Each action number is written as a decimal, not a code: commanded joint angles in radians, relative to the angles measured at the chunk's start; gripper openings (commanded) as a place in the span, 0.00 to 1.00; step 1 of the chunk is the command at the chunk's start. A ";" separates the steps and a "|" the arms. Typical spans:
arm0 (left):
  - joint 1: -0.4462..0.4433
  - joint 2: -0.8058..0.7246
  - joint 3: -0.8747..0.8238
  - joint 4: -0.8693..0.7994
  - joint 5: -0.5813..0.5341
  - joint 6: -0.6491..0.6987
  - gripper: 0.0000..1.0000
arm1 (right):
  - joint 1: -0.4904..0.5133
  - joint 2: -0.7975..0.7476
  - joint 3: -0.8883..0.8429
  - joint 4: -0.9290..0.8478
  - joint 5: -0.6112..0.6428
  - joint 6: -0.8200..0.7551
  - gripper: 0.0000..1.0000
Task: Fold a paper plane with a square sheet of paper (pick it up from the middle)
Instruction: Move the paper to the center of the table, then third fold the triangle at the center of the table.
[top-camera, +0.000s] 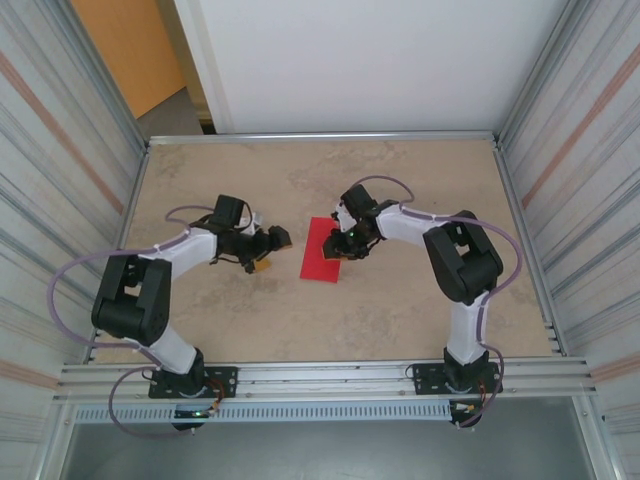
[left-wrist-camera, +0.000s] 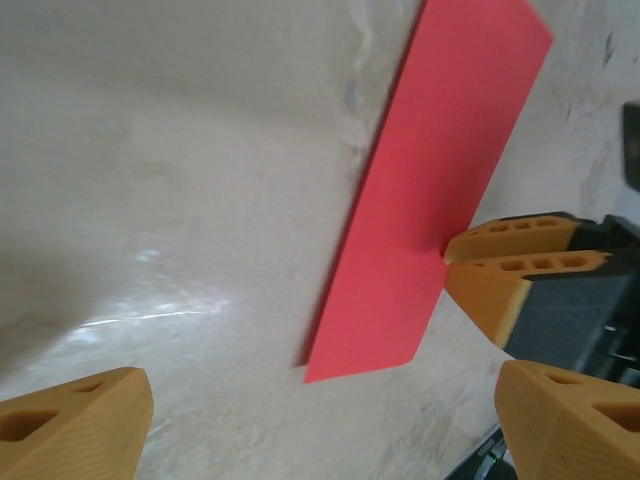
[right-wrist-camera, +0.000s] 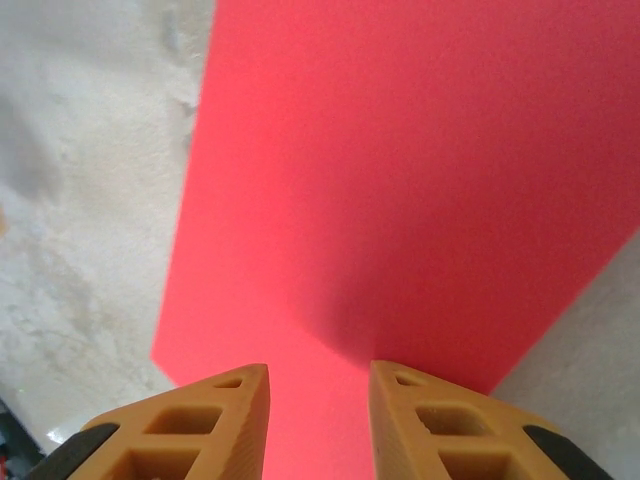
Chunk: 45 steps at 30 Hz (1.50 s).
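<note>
The red sheet of paper (top-camera: 320, 252) lies flat on the beige table as an oblong, longer than it is wide. In the left wrist view the red sheet (left-wrist-camera: 440, 180) casts a thin shadow along its left edge. My left gripper (top-camera: 274, 252) hovers just left of it, open wide, with nothing between its orange fingertips (left-wrist-camera: 80, 425). My right gripper (top-camera: 346, 246) is low over the sheet's right edge. Its jaws stand a narrow gap apart, open, with red paper (right-wrist-camera: 400, 180) showing flat beneath and between them (right-wrist-camera: 320, 405). Its fingers (left-wrist-camera: 510, 262) touch the sheet's right edge.
The beige tabletop (top-camera: 400, 320) is walled by metal rails at left, right and front (top-camera: 330, 375). Both arm bases sit at the near edge, and lilac cables loop beside each arm.
</note>
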 joint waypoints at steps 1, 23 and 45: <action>-0.049 0.025 0.044 0.037 0.053 -0.023 0.87 | -0.022 -0.091 -0.070 0.173 0.006 0.208 0.32; -0.113 0.177 0.109 0.008 0.098 0.013 0.58 | -0.068 0.055 -0.085 0.175 0.060 0.269 0.28; -0.130 0.243 0.150 -0.012 0.084 0.044 0.46 | -0.079 0.058 -0.097 0.169 0.054 0.251 0.27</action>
